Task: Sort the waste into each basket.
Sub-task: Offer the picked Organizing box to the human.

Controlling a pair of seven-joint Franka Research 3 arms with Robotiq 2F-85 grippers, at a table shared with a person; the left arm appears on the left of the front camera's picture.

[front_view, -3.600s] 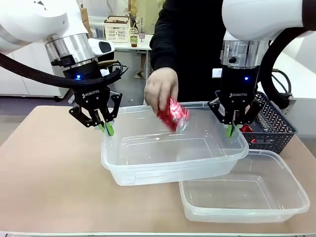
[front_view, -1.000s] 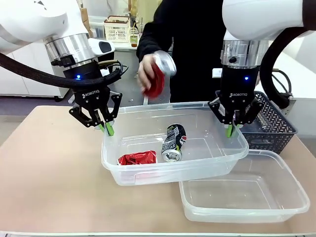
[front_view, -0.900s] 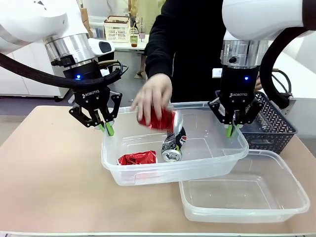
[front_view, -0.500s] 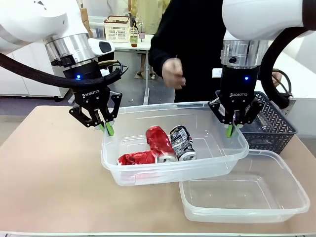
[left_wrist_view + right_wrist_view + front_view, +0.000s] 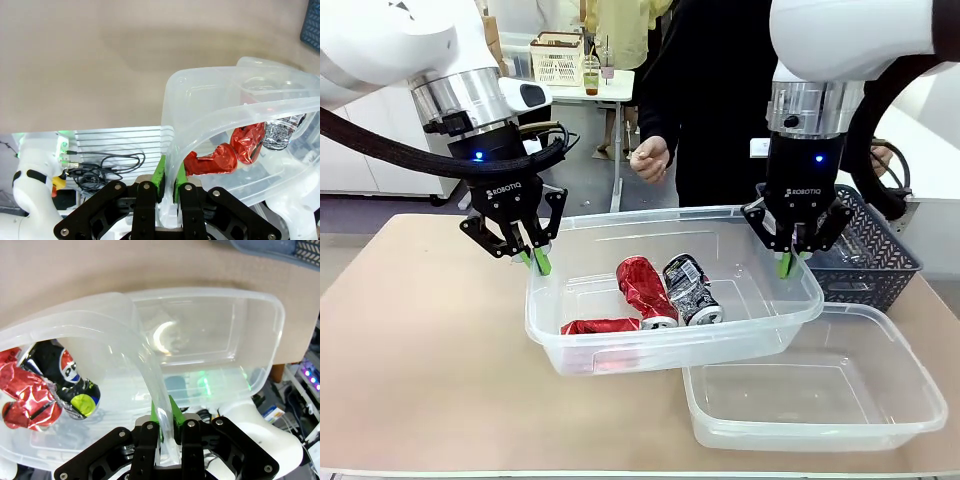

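Three dented cans on the floor of a clear tub (image 5: 740,335): a flattened red can (image 5: 600,326) against the near left wall, a red can (image 5: 643,290) lying with its silver end toward the front camera, and a black-and-silver can (image 5: 691,288) touching that one on its right side. Tub gripped at both ends and held above the table (image 5: 420,350), near right corner overlapping the far left rim of a second clear tub (image 5: 920,425) resting on the table. Left gripper (image 5: 535,260) pinching the left rim, green pads squeezed flat onto the thin plastic wall, one pad inside and one outside, plain from the left wrist. Right gripper (image 5: 786,262) pinching the right rim the same way, wall clamped between the pads, as seen from the right wrist. Behind the right gripper, a dark mesh basket (image 5: 885,265) at the table's far right, contents too hidden to name. Across the table, a person in a black top, one hand (image 5: 650,158) loosely curled, above the far rim and well apart from the tub.
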